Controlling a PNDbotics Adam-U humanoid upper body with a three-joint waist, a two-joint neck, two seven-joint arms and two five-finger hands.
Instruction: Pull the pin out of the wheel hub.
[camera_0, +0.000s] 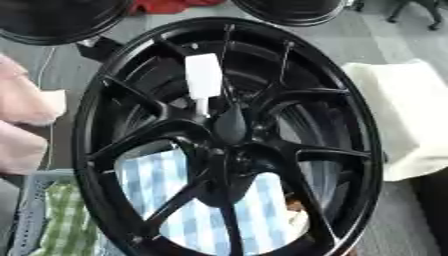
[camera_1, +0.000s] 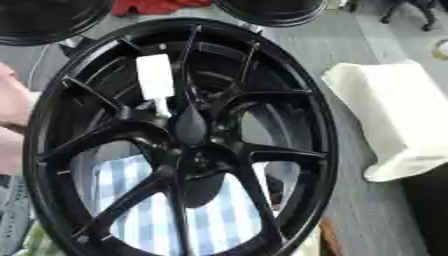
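the wheel hub (camera_0: 229, 145) is a large black multi-spoke rim, lying nearly flat and filling most of both views. its spokes meet at a dark centre boss slightly below the middle of the rim.

the pin (camera_0: 203, 80) is a white, block-shaped piece with a narrower white stem at its lower end. it sits in the upper half of the wheel, just above the centre boss, between two spokes. the stem points down toward the boss and appears to be seated there; the exact point of entry is dark and cannot be made out.

behind the lower spokes a blue-and-white checked cloth (camera_0: 188, 200) shows through the openings. a cream-coloured folded cloth (camera_1: 394, 115) lies to the right of the rim, apart from it. a second black rim (camera_0: 52, 20) lies beyond the upper left of the wheel.

robot hand status: neither the left nor the right robot hand appears in either view, so their opening and any hold cannot be told.

task progress: judged from these views, extraction has not started. the pin is in place on the wheel and nothing is touching it. remaining steps: bring a robot hand to the white block, close the fingers round it, and draw it out along the line of its stem, away from the boss.
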